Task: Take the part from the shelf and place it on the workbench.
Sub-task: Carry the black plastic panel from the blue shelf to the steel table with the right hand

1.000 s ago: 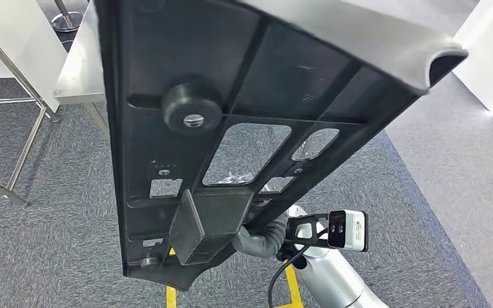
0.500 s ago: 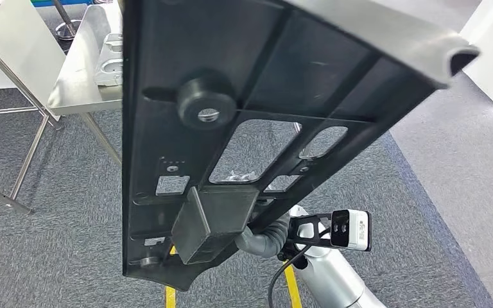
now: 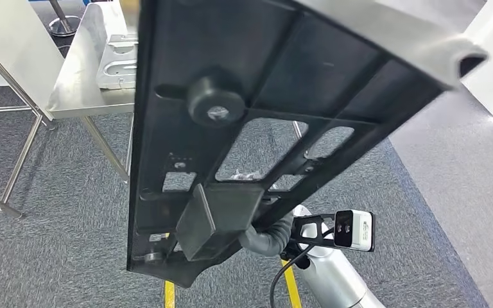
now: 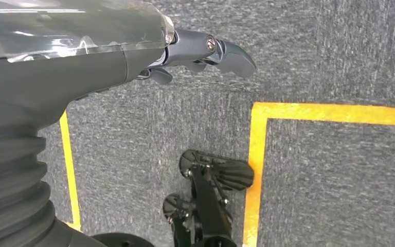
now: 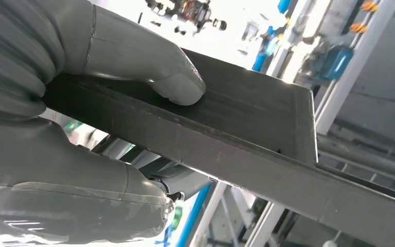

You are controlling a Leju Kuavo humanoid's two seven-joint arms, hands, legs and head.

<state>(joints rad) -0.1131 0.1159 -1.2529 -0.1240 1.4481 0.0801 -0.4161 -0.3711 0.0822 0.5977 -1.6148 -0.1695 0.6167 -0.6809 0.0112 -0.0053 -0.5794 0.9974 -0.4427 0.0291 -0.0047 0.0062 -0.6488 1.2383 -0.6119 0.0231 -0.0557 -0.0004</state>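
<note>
My right hand [image 5: 82,128] is clamped on the part [image 3: 263,128], thumb pressed on one face of its block, the rest of the hand wrapped beneath. From that grip the part, a long black ribbed panel, runs up and away from my wrist toward the head camera, long axis steeply tilted, its pale edge uppermost. It's held in the air over grey carpet. The steel workbench [image 3: 80,77] lies ahead and to my left, well apart, with a white piece [image 3: 119,61] already on it. My left hand [image 4: 200,51] hangs down over the floor, fingers apart, holding nothing. I judge the carry needs swinging the panel's top leftward.
</note>
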